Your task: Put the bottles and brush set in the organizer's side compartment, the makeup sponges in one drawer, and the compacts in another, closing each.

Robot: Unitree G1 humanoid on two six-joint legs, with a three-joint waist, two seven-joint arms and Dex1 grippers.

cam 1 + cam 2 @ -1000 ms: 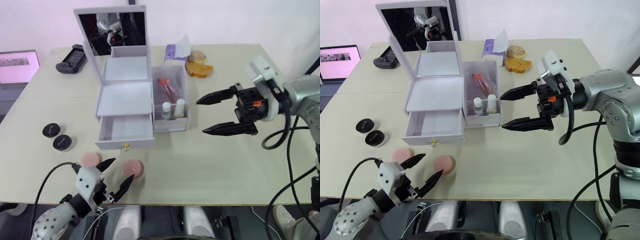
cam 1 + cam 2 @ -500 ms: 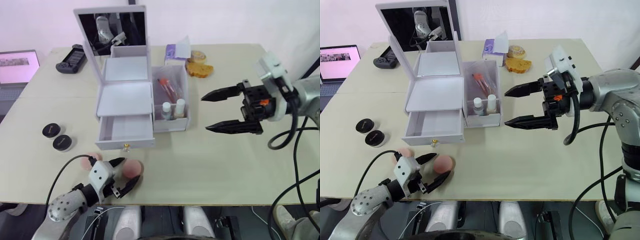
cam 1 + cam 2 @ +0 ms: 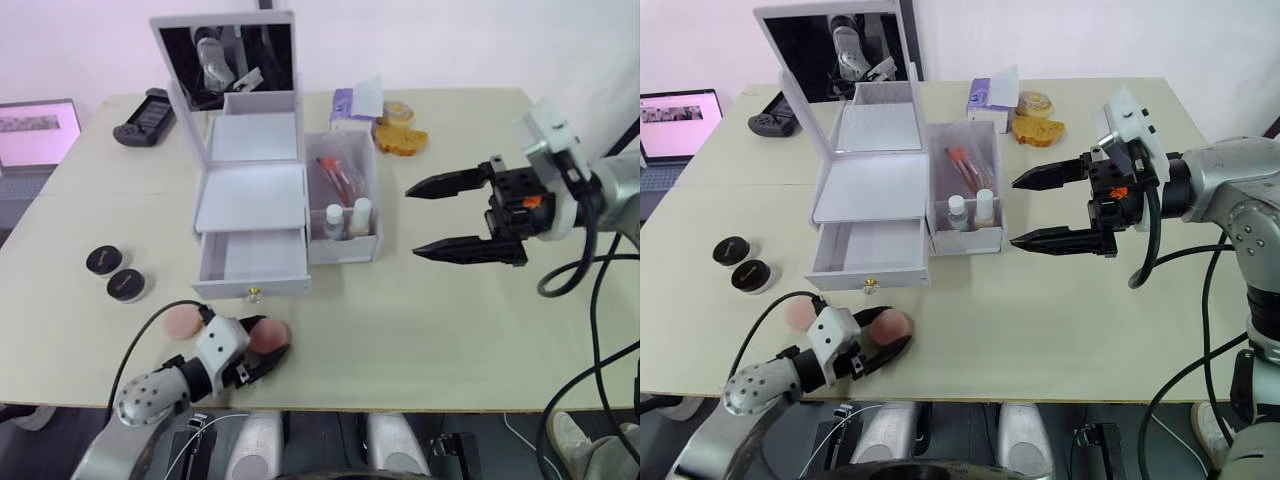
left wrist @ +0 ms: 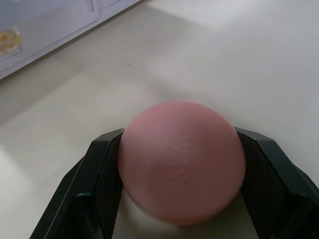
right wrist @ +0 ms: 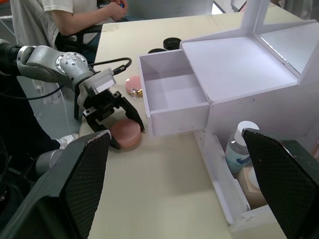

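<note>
**Left pincer now around the nearer sponge**

My left pincer [image 3: 262, 356] has dropped forward from hovering short of the round pink makeup sponge [image 4: 182, 160] to bracketing it, black fingers [image 4: 102, 174] on either flank at the table's near-left edge. They look to be touching, though I can't judge grip firmness. The white organizer's open lower drawer [image 3: 251, 258] waits just beyond. My right pincer [image 3: 455, 216] hangs wide open, empty, right of the organizer.

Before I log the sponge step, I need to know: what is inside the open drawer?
The open drawer shows a bare white floor, nothing on it. Its back part lies hidden under the shelf above. One sponge sits on the table between the left hand's fingers; the other sponge lies beside it.
</note>
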